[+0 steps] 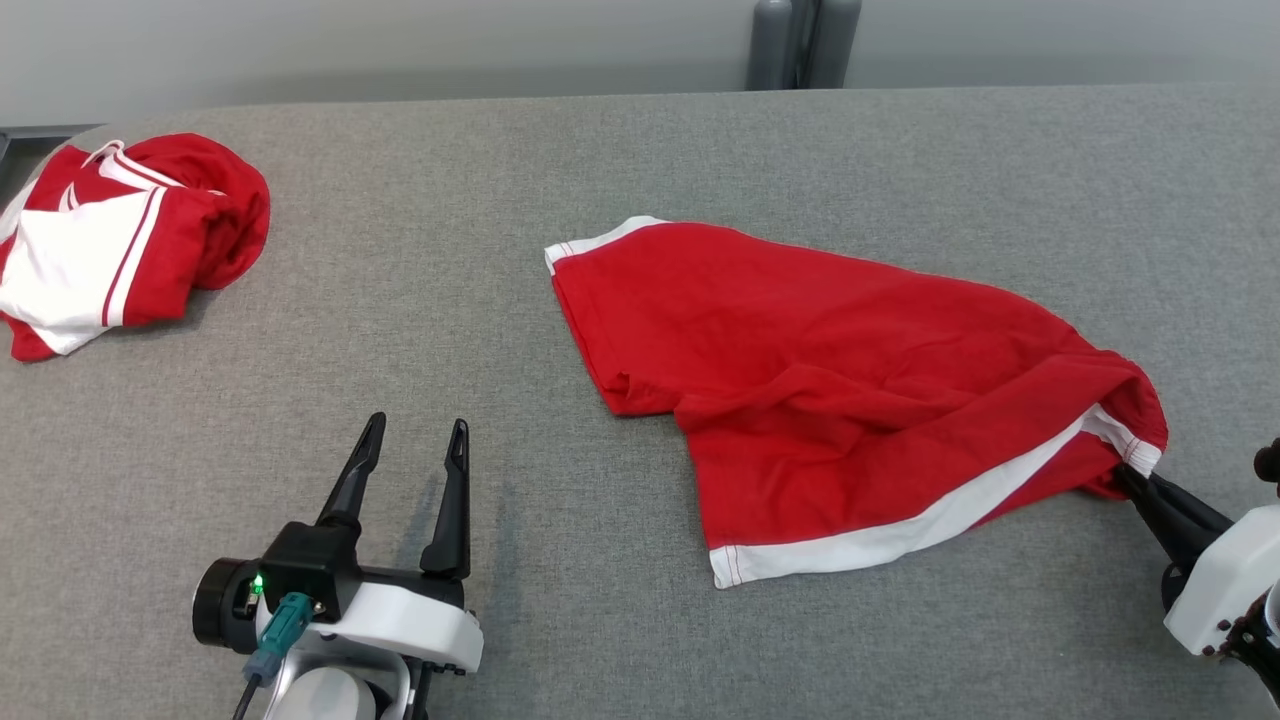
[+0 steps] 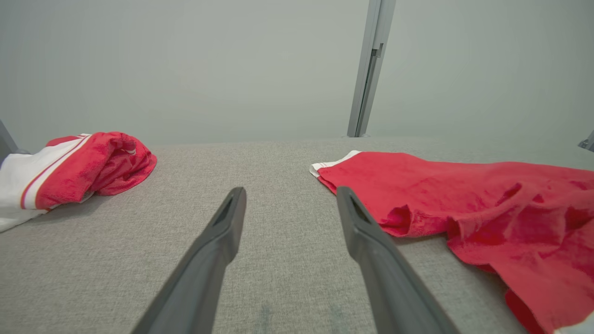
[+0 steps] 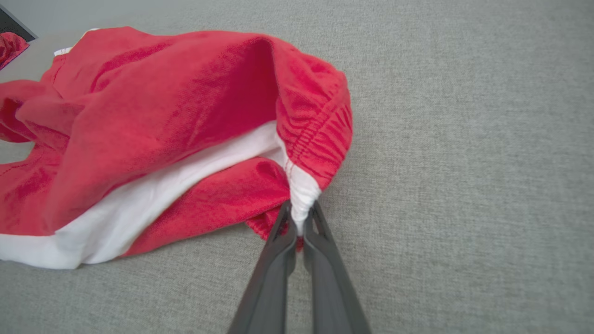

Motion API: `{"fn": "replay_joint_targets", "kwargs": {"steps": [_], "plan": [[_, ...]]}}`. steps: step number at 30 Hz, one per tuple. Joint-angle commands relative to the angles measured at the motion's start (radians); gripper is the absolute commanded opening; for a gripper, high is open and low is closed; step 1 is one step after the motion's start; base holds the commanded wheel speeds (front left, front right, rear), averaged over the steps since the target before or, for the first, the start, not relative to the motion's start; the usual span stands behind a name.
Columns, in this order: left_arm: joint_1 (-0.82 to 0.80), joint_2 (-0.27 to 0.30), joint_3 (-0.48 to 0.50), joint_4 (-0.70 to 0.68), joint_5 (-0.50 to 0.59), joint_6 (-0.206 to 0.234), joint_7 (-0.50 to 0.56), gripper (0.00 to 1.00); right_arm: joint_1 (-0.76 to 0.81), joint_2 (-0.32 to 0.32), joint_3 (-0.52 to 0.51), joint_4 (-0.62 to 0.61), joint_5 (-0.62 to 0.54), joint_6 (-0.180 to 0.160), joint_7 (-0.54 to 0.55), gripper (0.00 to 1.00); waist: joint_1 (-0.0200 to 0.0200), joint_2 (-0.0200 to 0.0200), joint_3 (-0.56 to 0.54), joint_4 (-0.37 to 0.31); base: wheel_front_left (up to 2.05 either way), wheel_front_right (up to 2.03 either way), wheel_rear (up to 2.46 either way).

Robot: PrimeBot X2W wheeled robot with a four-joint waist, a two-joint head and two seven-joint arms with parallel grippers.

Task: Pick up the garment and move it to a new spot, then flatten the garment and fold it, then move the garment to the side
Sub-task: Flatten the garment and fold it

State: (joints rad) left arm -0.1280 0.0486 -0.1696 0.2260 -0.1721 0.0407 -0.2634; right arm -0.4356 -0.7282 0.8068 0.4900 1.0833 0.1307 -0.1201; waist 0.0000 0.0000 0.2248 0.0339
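The grey cloth-covered table (image 1: 700, 150) spreads out ahead of both pincers. The garment (image 1: 820, 380), red shorts with white bands, lies on it rumpled and half spread, fanning away from the right pincer (image 1: 1130, 478) towards the far left. A second bundle of red and white cloth (image 1: 120, 240) sits well off, ahead and to the left of the left pincer (image 1: 417, 425). That pincer is spread wide and holds nothing, with the garment's nearest folds just off to its right. The right pincer is clamped shut on a white corner of the elastic edge, with the cloth bunched at its tips. This looks like the moving or flattening stage. A low, steady pull away from the bulk should draw the folds out. Lifting high would likely drape it into a heap, and the small pinch could slip if jerked. The free pincer would do well to take an opposite corner. No brand, label or lettering can be read on either cloth.
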Motion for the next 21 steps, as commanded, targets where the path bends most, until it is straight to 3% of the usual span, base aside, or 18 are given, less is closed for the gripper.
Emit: {"fn": "replay_joint_targets", "kwargs": {"steps": [1,2,3,14,17,21], "plan": [[-0.011,0.004,0.003,0.000,0.008,-0.005,-0.002,1.00,0.005,0.009,0.000,0.019,0.013,0.000,-0.022,0.23,0.0000,0.0000,-0.002,-0.002,0.00,0.00,0.00],[-0.010,0.004,0.002,-0.001,0.008,-0.005,-0.002,1.00,0.003,0.016,0.002,0.034,0.016,0.000,-0.034,0.56,0.0000,0.0000,-0.004,-0.005,0.00,0.00,0.00],[-0.011,0.004,0.002,-0.001,0.009,-0.007,-0.002,1.00,0.000,0.022,0.007,0.042,0.019,0.000,-0.048,0.98,0.0000,0.0000,-0.006,-0.007,0.00,0.00,0.00],[0.003,0.004,-0.003,-0.008,0.011,-0.008,-0.002,1.00,0.018,0.031,0.010,0.039,-0.024,0.000,-0.141,1.00,0.0000,0.0000,-0.048,-0.045,0.00,0.00,0.00],[0.013,0.004,-0.007,-0.010,0.009,-0.008,-0.002,1.00,0.037,0.025,-0.028,0.015,-0.053,0.000,-0.147,1.00,0.0000,0.0000,-0.069,-0.055,0.00,0.00,0.00],[0.019,0.004,-0.013,-0.015,0.006,-0.011,-0.002,1.00,0.070,0.040,-0.167,-0.029,-0.133,0.000,-0.146,1.00,0.0000,0.0000,-0.100,-0.065,0.00,0.00,0.00]]}}
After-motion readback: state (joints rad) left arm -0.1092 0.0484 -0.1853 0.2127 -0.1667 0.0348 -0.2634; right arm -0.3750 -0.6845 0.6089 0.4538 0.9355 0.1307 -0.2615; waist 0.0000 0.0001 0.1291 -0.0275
